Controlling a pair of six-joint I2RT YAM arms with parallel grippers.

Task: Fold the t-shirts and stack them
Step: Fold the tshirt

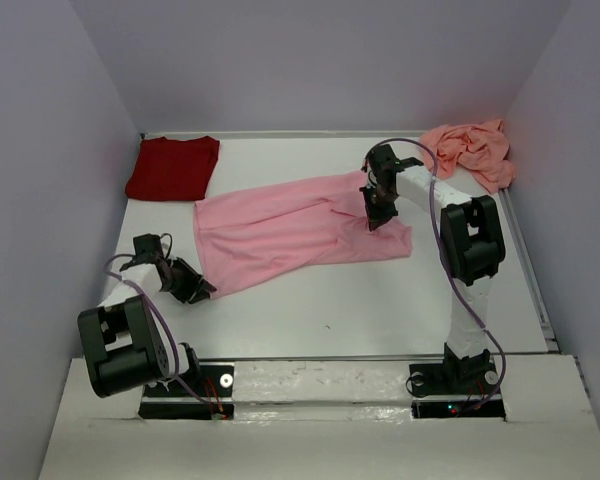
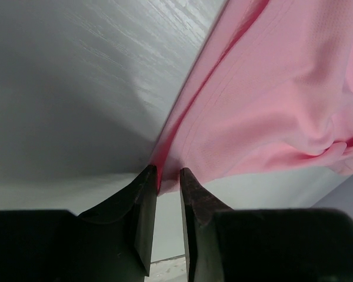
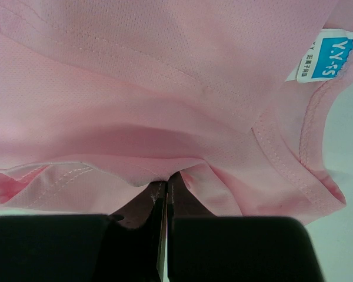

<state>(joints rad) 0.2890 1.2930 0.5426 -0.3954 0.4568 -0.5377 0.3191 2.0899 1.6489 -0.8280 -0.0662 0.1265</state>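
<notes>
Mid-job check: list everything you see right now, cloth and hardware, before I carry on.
dark red t-shirt: one, dark red, folded flat at the table's far left corner
light pink t-shirt: one, light pink, spread across the middle of the table
neck label: one, white and blue, inside the light pink t-shirt's collar
salmon-pink t-shirt: one, salmon-pink, crumpled at the far right corner
table: one, white
walls: three, grey, left, far and right sides
left gripper: one, black, jaws slightly apart at the light pink t-shirt's near left corner
right gripper: one, black, shut on a fold near the collar
</notes>
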